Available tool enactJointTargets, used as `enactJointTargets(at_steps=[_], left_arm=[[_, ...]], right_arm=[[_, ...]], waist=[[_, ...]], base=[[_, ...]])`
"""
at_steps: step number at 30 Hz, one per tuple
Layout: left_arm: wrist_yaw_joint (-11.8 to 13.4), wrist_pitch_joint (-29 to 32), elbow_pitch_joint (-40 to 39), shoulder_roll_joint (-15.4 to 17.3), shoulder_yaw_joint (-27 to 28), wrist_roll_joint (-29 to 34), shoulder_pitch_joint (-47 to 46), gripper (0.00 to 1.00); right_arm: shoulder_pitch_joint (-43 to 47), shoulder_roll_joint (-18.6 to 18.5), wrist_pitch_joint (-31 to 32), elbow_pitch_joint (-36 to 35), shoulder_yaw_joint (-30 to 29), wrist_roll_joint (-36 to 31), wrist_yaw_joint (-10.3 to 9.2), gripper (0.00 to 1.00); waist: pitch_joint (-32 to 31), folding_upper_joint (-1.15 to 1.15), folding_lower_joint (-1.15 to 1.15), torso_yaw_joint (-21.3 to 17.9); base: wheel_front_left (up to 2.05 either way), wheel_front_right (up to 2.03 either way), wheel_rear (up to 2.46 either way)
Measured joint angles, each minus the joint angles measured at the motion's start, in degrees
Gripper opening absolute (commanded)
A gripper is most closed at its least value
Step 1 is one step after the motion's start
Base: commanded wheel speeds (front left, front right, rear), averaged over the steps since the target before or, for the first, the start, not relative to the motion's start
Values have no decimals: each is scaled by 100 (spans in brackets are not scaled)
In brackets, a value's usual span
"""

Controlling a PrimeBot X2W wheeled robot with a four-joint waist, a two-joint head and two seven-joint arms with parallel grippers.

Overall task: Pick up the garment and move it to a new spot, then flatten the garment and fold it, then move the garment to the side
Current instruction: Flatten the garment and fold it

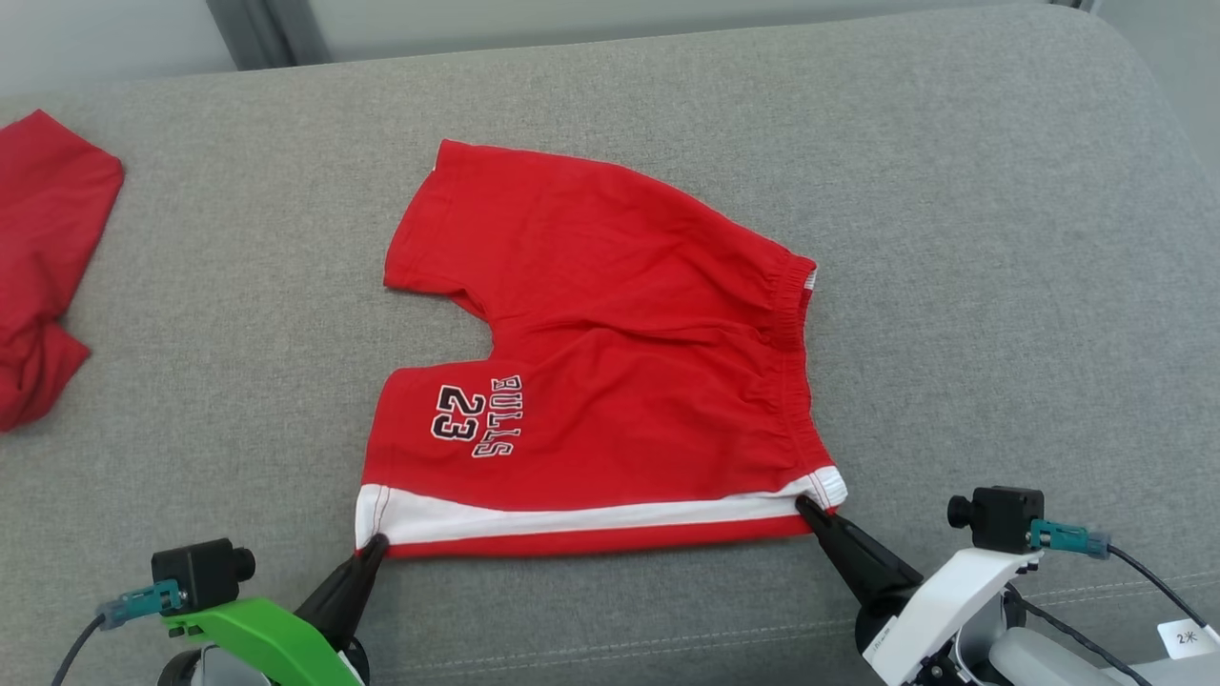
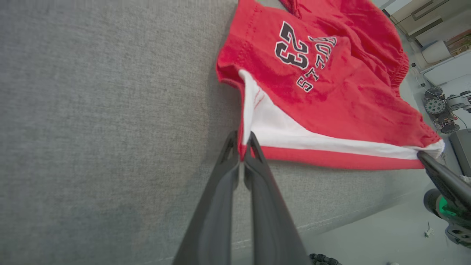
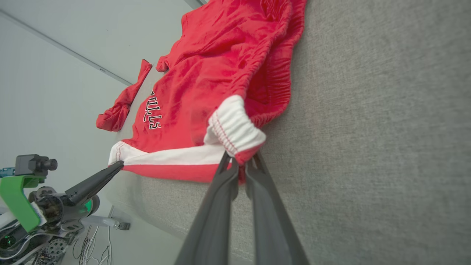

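The garment (image 1: 610,353) is a pair of red shorts with a white side stripe and "BULLS 23" print, spread nearly flat on the grey cushion (image 1: 953,238). My left gripper (image 1: 374,545) is shut on the near hem corner of the garment (image 2: 323,92), its fingers pinching the red and white edge. My right gripper (image 1: 805,505) is shut on the near waistband corner of the garment (image 3: 206,84), where the white elastic bunches above the fingertips. The near edge runs taut between the two grippers. The right gripper also shows in the left wrist view (image 2: 423,156), and the left gripper in the right wrist view (image 3: 118,166).
A second red cloth (image 1: 48,257) lies crumpled at the cushion's far left. The cushion's front seam (image 1: 667,643) runs a little nearer to me than my fingertips. Bare grey fabric stretches to the right of the garment and beyond it.
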Motion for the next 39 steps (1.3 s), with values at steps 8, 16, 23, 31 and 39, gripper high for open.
enactJointTargets(at_steps=[8, 16, 23, 31, 39], left_arm=[[-20, -159, -474, 65, 313, -112, -76, 0], [-70, -210, -929, 99, 513, -358, -347, 0], [-53, -264, -992, 324, 579, 142, -806, 0], [19, -268, -939, 310, 510, 415, -1358, 0], [44, -290, -738, 81, 506, 493, -2047, 0]], right_arm=[[-25, -40, -105, -305, -8, -57, 0, 0], [-96, -53, -140, -548, -226, -41, 0, 0], [-426, -26, -156, -705, -371, -14, 0, 0], [-994, -8, -158, -700, -487, -160, 0, 0], [-1451, 111, -159, -439, -708, -324, 0, 0]], waist=[[-37, 0, 0, -7], [-27, 0, 0, -35], [87, 0, 0, -86], [342, 0, 0, -182], [651, 0, 0, -271]], base=[[0, 0, 0], [0, 0, 0], [0, 0, 0], [0, 0, 0], [0, 0, 0]])
